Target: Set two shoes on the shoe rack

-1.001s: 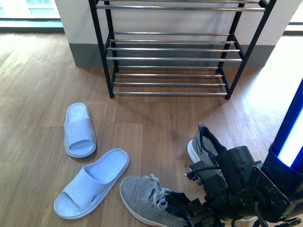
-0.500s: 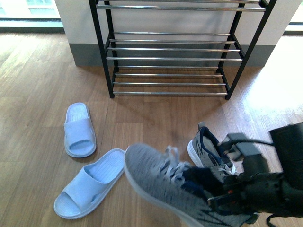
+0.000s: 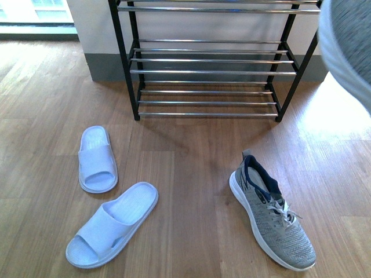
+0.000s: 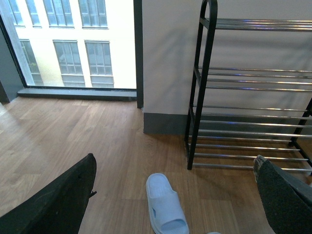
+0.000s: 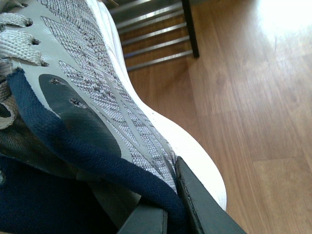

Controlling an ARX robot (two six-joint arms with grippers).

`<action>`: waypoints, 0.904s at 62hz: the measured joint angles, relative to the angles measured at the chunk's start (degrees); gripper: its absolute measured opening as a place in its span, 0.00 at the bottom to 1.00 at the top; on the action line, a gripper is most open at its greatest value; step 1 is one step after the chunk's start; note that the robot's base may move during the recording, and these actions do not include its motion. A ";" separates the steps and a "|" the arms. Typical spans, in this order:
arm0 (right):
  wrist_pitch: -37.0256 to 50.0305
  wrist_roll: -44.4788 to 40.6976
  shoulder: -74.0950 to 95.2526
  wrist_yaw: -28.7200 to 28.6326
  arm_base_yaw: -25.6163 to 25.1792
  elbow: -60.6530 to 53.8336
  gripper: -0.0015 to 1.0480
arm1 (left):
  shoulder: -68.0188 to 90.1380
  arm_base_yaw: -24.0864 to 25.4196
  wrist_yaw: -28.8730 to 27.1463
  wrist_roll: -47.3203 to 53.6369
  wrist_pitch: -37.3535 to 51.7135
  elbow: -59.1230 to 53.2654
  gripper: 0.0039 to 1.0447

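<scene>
**Changes since one second ago**
- Lifted sneaker [image 3: 348, 46]: it was lying on the floor [image 3: 191, 156] at the near edge of the front view. It is now a blurred grey-and-white shape in the upper right corner, in the air in front of the rack's right post.
- Right arm: it filled the lower right of the front view and is now out of that view.
- Second sneaker [image 3: 271, 220]: it was partly covered by the arm and now shows whole. It has not moved.
- Both slides: unmoved.

**Count**
- Grey knit sneakers: two.
  - One is held in the air.
  - One lies on the floor on its sole, right of centre, with its heel towards the rack.
- Pale blue slides: two, both on the floor at the left and near each other without touching.
  - Far slide [image 3: 97, 159].
  - Near slide [image 3: 111, 225], which lies at an angle.
- Shoe rack [image 3: 208, 72]: one, with a black frame and chrome rods, standing against the wall. Four tiers can be counted in the left wrist view, and no shoe is on any of them.

**Grippers**
- Right gripper [image 5: 168, 214]: clamped on the navy collar of the lifted sneaker. One finger [image 5: 195, 204] presses the outside of the heel.
- Left gripper [image 4: 174, 163]: jaws wide apart and holding nothing. It hangs above the floor facing the rack, beside a window [image 4: 73, 44].
</scene>
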 joint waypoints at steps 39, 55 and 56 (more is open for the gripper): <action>-0.85 -1.40 -8.39 -3.17 -4.44 -3.48 0.01 | 0.00 0.00 -0.20 0.00 0.00 0.00 0.91; -0.85 -1.46 -8.41 -2.43 -4.50 -3.48 0.01 | -0.02 0.00 -0.13 0.00 -0.02 0.00 0.91; -0.85 -1.44 -8.41 -2.45 -4.50 -3.48 0.01 | 0.00 0.00 -0.15 0.00 -0.02 0.00 0.91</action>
